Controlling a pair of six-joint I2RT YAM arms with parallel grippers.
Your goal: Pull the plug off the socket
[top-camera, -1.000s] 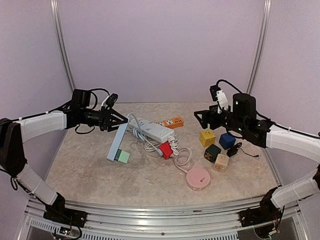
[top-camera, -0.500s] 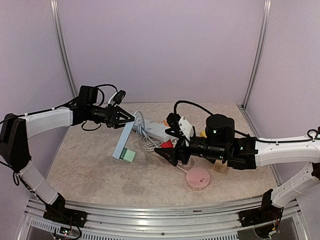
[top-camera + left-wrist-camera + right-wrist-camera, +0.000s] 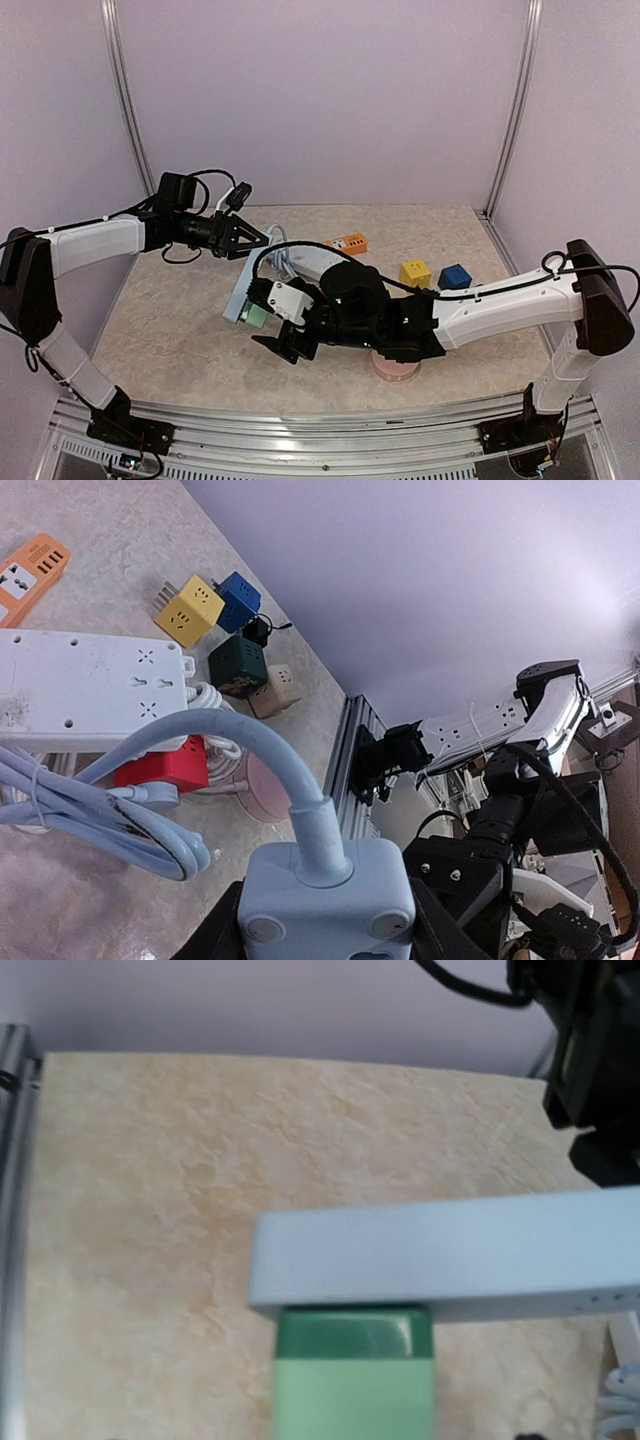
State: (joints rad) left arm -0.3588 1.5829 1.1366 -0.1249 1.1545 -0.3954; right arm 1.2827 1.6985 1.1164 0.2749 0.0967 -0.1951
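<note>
From above, we see the left hand (image 3: 250, 240) clenched on the upper end of the blue strip (image 3: 243, 285), which slants down toward the worktop (image 3: 170, 340). The green plug (image 3: 256, 316) sits in the strip's lower end. The right hand (image 3: 287, 346) hovers just beside the plug, jaws spread, grasping nothing. At the left wrist, the strip's cable end fills the grip. At the right wrist, the plug (image 3: 352, 1370) sits seated against the strip's (image 3: 450, 1250) edge.

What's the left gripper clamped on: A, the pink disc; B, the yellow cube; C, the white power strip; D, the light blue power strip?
D: the left gripper grips the cord end of the light blue power strip.
</note>
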